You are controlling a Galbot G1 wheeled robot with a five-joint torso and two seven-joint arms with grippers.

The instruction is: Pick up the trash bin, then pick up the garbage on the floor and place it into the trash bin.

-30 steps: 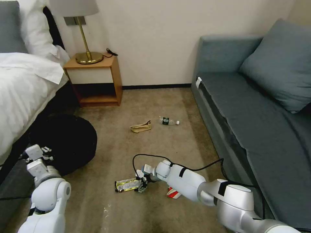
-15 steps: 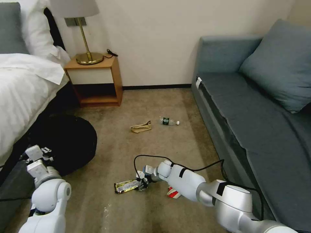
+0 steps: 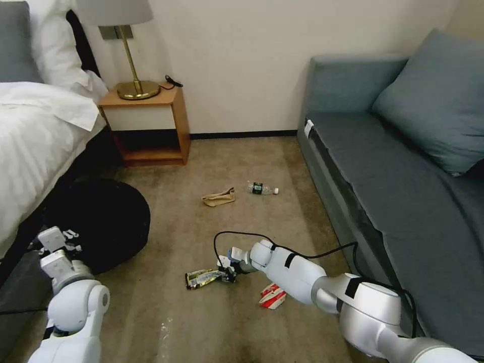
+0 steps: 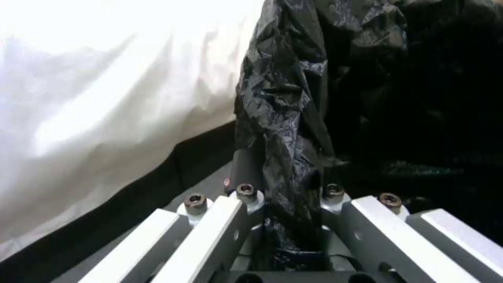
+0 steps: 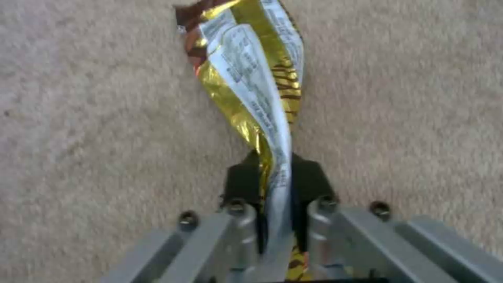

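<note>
I see my right gripper point(image 3: 228, 275) low in the centre of the head view, its black pads pinched tight on one end of the snack wrapper point(image 3: 203, 278). In the right wrist view the snack wrapper point(image 5: 251, 78) is a crinkled, twisted strip of glossy gold foil with white printed panels and brown patches, and the gripper point(image 5: 275, 184) clamps its narrow end. I cannot tell whether its far end touches the floor point(image 3: 201, 222), a short-pile beige carpet with faint pale streaks.

Just right of the gripper lies a crushed red-and-white carton point(image 3: 272, 296), partly hidden by my forearm. Higher in the centre of the frame rest a tan crumpled paper point(image 3: 219, 197) and a small clear bottle point(image 3: 262, 189) with a dark green label.

At lower left my left gripper point(image 3: 63, 241) sits against the trash bin point(image 3: 101, 222), a low round shape covered in black plastic. The left wrist view shows that gripper point(image 4: 285, 220) nipped shut on a fold of the bin's crinkly, shiny liner point(image 4: 288, 118); the bin's interior is too dark to make out. White bedding point(image 4: 105, 98) fills the upper left there.
</note>
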